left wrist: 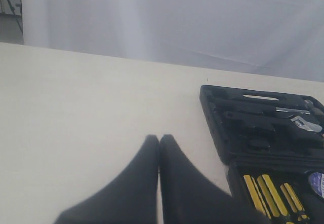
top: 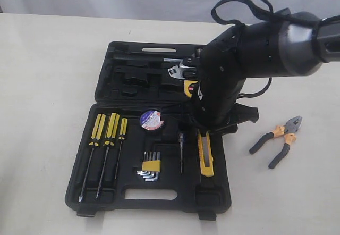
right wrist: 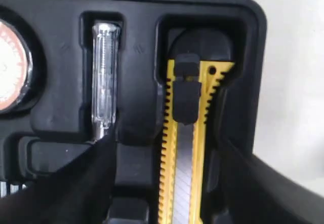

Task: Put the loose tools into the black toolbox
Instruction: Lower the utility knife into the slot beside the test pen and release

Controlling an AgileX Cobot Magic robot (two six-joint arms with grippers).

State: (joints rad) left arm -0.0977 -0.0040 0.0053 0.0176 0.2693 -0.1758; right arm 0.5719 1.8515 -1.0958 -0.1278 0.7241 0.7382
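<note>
— On the pale table (top: pixel 48 86), what stands there?
— A black moulded-plastic toolbox (top: pixel 212 206), lying open: lid half at the back, tray half nearer the exterior camera.
— Which loose tools are inside it?
— The yellow-and-black utility knife (top: pixel 206 158) lies in its slot at the right end of the tray half. The black tape roll with a white, red and blue label (top: pixel 152 120) sits in a round recess near the hinge. A yellow tape measure (top: pixel 189 87) shows in the lid half, mostly hidden behind the black right arm (top: pixel 265 43).
— And outside?
— The pliers with black-and-orange handles (top: pixel 287 135) lie on the table to the right of the toolbox, apart from it, handles splayed.
— The claws?
— The right claw (right wrist: pixel 172 183) hangs over the knife, fingers spread, one on each side of it. Whether either touches it I cannot tell. One finger lies beside a clear-handled tester screwdriver (right wrist: pixel 105 82) in the neighbouring slot. The left claw (left wrist: pixel 159 139) is pressed together with nothing between, above the table, short of the toolbox.
— What else fills the box?
— Three yellow-handled screwdrivers (top: pixel 109 134) at the tray's left, hex keys in a yellow holder (top: pixel 150 166) in the middle, a silver adjustable wrench (top: pixel 178 70) in the lid half.
</note>
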